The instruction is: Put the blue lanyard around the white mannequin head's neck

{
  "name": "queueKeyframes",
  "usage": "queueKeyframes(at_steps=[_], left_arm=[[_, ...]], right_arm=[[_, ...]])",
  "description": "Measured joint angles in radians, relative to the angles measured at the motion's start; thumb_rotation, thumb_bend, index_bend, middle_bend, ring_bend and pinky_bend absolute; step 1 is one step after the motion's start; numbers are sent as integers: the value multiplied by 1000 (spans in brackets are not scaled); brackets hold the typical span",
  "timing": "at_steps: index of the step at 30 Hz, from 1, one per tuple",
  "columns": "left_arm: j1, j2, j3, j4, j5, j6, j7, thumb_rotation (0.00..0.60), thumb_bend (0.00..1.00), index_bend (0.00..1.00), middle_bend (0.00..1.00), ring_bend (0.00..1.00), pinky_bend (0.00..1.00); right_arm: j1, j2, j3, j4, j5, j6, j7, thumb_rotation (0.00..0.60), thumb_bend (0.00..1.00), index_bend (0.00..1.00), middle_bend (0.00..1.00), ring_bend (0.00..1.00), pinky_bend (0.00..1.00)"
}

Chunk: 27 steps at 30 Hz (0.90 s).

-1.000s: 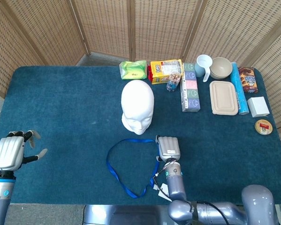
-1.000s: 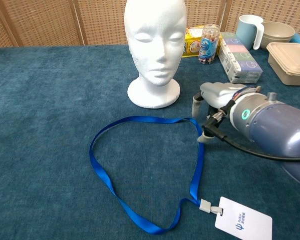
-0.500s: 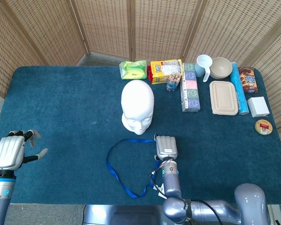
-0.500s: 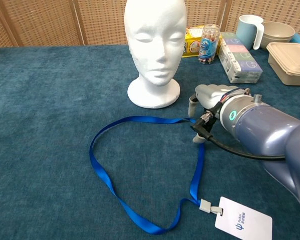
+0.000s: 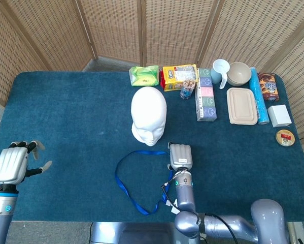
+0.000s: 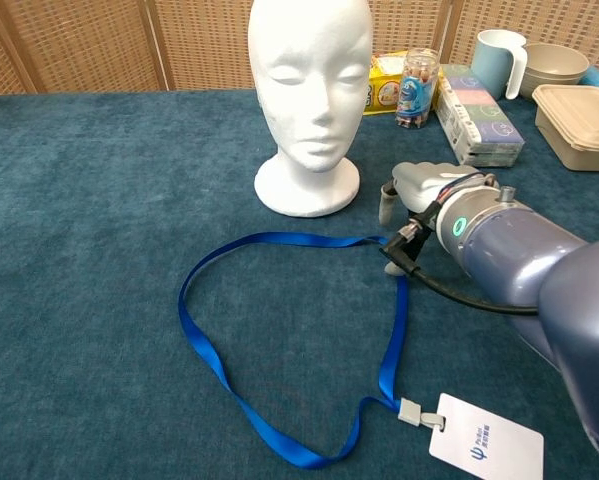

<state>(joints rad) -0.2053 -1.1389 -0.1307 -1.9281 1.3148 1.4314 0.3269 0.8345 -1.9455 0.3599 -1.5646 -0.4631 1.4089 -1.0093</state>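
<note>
The white mannequin head [image 5: 148, 116] stands upright mid-table, its face [image 6: 311, 75] turned toward me. The blue lanyard [image 5: 135, 178] lies flat in a loop in front of it, and its white badge [image 6: 484, 435] rests at the near right. My right hand [image 5: 180, 156] hangs palm down over the loop's right corner [image 6: 384, 241]. Its fingers [image 6: 387, 204] point at the cloth on either side of the strap, and the strap is not lifted. My left hand [image 5: 10, 165] hovers at the table's near left edge, fingers spread, holding nothing; only the head view shows it.
Along the back right stand snack packs [image 5: 178, 76], a small jar [image 6: 417, 88], a pastel box [image 6: 479, 115], a mug [image 6: 499, 60], a bowl [image 6: 557, 62], a lidded beige container [image 5: 241, 105] and a blue tube [image 5: 259, 95]. Blue cloth [image 5: 70, 117] covers the table.
My right hand has crept left and a little toward the mannequin head, ending over the lanyard's right corner. The lanyard and the left hand have stayed where they were.
</note>
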Motion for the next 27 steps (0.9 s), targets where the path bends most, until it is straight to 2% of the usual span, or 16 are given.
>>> queueKeyframes(at_steps=[27], left_arm=[[-3,-3,6,3,-7,3,1,502,192,470,622,454,356]], right_arm=[[18,-35,15,107,-3,-48,1,600,372,366,986,1000,1000]])
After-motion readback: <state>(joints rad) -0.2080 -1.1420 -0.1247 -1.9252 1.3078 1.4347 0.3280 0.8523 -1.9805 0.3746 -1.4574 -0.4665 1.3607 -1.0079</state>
